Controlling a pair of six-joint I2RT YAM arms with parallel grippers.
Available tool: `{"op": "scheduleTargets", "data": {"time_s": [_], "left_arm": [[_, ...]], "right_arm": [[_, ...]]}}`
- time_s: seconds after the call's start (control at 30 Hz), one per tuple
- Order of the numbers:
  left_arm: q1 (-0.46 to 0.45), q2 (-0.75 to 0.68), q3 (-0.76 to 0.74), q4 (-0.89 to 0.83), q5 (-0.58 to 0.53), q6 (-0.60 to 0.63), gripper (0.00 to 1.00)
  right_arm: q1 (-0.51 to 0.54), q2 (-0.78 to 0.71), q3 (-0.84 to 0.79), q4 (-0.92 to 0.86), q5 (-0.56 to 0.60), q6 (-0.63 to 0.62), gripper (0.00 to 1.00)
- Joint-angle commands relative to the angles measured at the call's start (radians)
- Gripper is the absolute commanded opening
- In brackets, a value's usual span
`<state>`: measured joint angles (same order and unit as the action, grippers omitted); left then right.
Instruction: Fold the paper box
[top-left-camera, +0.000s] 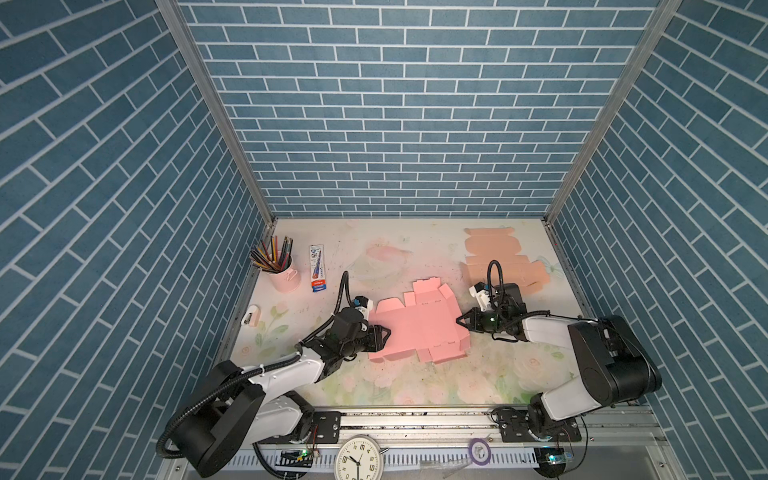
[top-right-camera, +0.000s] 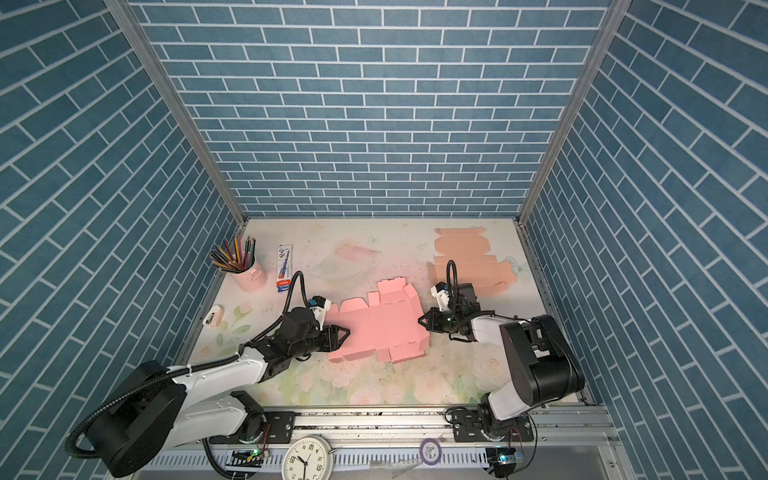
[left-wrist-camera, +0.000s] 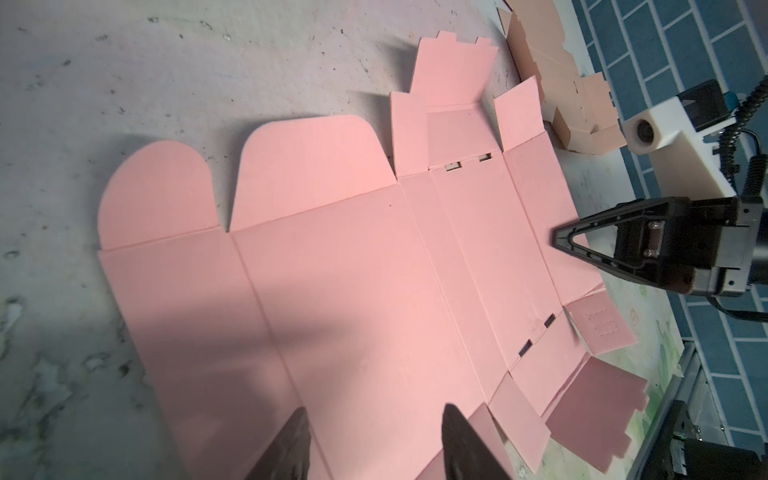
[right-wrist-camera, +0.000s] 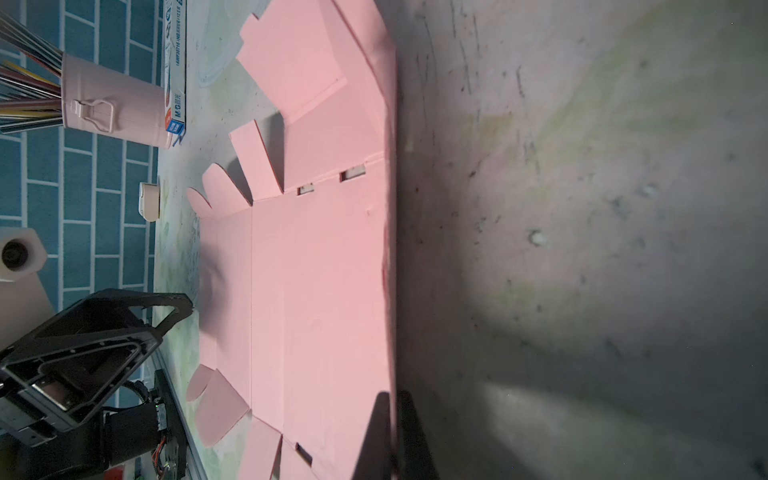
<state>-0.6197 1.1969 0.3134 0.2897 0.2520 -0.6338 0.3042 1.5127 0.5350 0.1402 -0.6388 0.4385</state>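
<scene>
- A pink cup (top-left-camera: 286, 276) stands upright at the back left of the worktop (top-left-camera: 415, 386). It holds a bunch of coloured pencils (top-left-camera: 271, 252) that fan out above its rim.
- A flat pen packet (top-left-camera: 318, 268) lies just beside the cup, apart from it.
- The paper box (top-left-camera: 415, 328) is a pink sheet, unfolded, lying in the middle of the worktop between the 2 arms.
- Its long axis runs left to right across both top views, slightly skewed. The end with the rounded flaps (left-wrist-camera: 232, 183) points toward the left arm, and the slotted end points toward the right arm.
- At the back, 1 tabbed flap (left-wrist-camera: 453, 70) tilts up off the worktop; several other flaps tilt up too.
- The left jaws stand spread over the sheet's left end, fingertips (left-wrist-camera: 291, 444) apart, with the sheet flat below them.
- The right jaws are pressed together, fingertips (right-wrist-camera: 380, 432) pinching the sheet's right edge.
- Tan box sheets (top-left-camera: 494, 257) lie at the back right, apart from the pink one.
</scene>
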Motion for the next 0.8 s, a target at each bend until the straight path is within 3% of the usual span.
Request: {"op": "scheduleTargets", "data": {"time_s": [0.0, 0.2, 0.37, 0.5, 0.77], "left_arm": [[0.004, -0.023, 0.008, -0.016, -0.001, 0.024, 0.51], [0.003, -0.005, 0.064, -0.017, 0.018, 0.049, 0.4], [0.004, 0.072, 0.174, -0.001, 0.05, 0.077, 0.13], [0.003, 0.153, 0.277, 0.028, 0.058, 0.086, 0.01], [0.006, 0.386, 0.522, 0.084, 0.097, 0.098, 0.0]], "right_arm": [[0.014, -0.049, 0.055, -0.101, 0.051, -0.072, 0.01], [0.078, -0.109, 0.138, -0.25, 0.166, -0.143, 0.0], [0.135, -0.151, 0.194, -0.346, 0.249, -0.177, 0.0], [0.157, -0.192, 0.206, -0.375, 0.282, -0.19, 0.0], [0.18, -0.229, 0.207, -0.388, 0.28, -0.21, 0.0]]}}
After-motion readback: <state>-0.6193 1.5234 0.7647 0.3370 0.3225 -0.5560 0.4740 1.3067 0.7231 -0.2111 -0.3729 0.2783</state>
